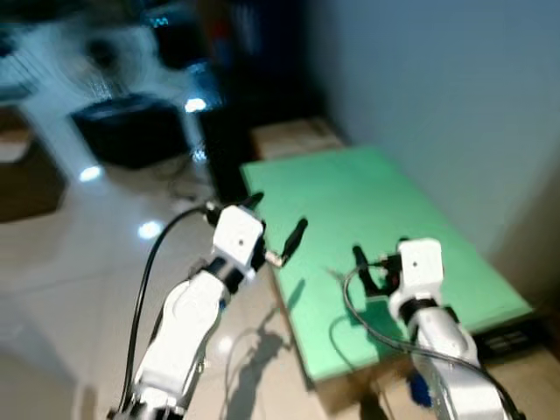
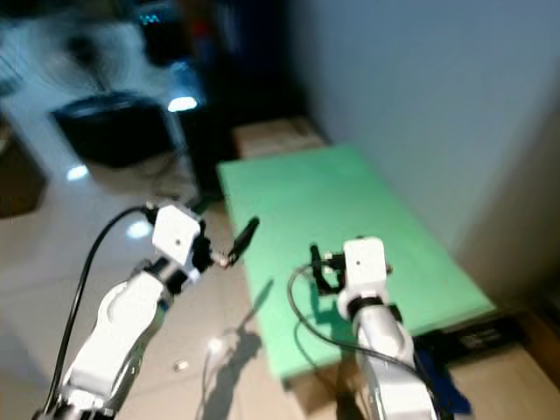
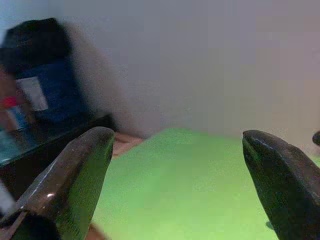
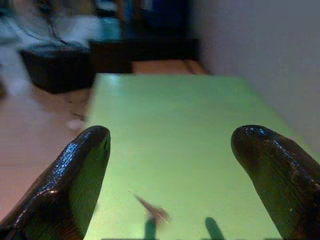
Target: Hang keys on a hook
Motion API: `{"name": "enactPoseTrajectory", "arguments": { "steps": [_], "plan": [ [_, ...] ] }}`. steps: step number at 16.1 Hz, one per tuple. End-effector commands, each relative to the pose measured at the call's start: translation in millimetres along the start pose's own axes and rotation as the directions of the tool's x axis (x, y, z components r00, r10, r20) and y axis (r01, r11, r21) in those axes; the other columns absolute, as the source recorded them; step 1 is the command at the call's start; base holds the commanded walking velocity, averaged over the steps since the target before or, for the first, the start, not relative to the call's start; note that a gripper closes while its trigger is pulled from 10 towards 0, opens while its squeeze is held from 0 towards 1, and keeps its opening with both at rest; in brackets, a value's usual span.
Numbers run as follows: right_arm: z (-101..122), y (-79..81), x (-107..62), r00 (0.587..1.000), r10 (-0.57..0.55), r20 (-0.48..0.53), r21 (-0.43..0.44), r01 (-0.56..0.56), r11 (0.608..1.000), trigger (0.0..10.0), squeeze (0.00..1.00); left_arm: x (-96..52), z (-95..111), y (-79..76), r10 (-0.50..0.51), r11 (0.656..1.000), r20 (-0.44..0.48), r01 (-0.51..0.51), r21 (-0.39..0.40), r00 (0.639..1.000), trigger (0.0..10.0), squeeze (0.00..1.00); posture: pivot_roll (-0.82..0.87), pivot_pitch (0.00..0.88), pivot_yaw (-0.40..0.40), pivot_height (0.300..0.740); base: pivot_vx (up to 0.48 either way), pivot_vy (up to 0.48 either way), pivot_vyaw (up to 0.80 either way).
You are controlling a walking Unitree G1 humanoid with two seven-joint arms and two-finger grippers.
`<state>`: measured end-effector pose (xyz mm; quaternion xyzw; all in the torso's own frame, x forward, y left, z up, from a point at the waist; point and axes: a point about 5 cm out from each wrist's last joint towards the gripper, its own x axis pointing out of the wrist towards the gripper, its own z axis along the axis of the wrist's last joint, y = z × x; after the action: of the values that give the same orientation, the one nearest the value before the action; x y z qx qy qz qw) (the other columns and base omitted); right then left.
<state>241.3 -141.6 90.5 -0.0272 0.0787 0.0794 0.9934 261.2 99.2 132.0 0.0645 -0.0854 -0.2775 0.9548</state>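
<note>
Both pincers [image 4: 170, 165] [image 3: 175, 175] open over green board [image 1: 367, 201].

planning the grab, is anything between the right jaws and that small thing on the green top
Nothing visible does. In the right wrist view the small reddish thing lies on the bare green top, just ahead of the right gripper, whose jaws stand open. It is too blurred to tell whether it is the keys.
</note>
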Motion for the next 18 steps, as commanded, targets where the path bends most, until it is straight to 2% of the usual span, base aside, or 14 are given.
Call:
{"name": "enactPoseTrajectory", "arguments": {
  "steps": [1, 3, 4, 12, 15, 18],
  "plan": [
    [0, 1.2, -1.8, 1.000, 0.006, -0.003, 0.029, -0.006, 1.000, 10.0, 0.00, 0.8, 2, 2.4, -0.006, 1.000, 0.004, 0.006, 0.005, 1.000, 10.0, 0.00, -0.07, 0.000, 0.061, 0.740, 0.398, 0.000, -0.80],
    [0, 2.3, -2.7, 1.000, 0.009, 0.001, 0.000, -0.009, 1.000, 10.0, 0.00, 0.7, 2, 0.5, -0.015, 1.000, 0.003, 0.015, -0.001, 1.000, 10.0, 0.00, -0.08, 0.000, 0.065, 0.740, 0.388, 0.000, -0.66],
    [0, 2.2, -3.5, 1.000, 0.007, 0.004, -0.002, -0.007, 1.000, 10.0, 0.00, 0.3, 0, -0.8, -0.018, 1.000, -0.003, 0.018, -0.018, 1.000, 10.0, 0.00, -0.08, 0.000, 0.068, 0.740, 0.000, 0.000, 0.00],
    [-3, 2.8, -4.7, 1.000, 0.008, -0.013, -0.010, -0.008, 1.000, 10.0, 0.00, -4.5, -6, -2.3, -0.065, 0.998, -0.036, 0.066, 0.007, 0.997, 10.0, 0.00, -0.08, 0.000, 0.066, 0.740, 0.000, 0.000, 0.00],
    [-8, 3.3, -4.8, 0.999, 0.008, -0.047, -0.028, -0.010, 1.000, 10.0, 0.00, -5.7, -7, -2.4, -0.071, 0.997, -0.041, 0.071, 0.006, 0.997, 10.0, 0.00, -0.07, 0.000, 0.072, 0.740, 0.000, 0.000, 0.00],
    [-15, 10.0, -3.2, 0.993, 0.070, -0.092, -0.052, -0.075, 0.996, 10.0, 0.00, -8.3, -9, -3.5, -0.086, 0.996, -0.058, 0.086, 0.005, 0.995, 10.0, 0.00, -0.08, 0.000, 0.075, 0.740, 0.000, 0.000, 0.00]
  ]
}}
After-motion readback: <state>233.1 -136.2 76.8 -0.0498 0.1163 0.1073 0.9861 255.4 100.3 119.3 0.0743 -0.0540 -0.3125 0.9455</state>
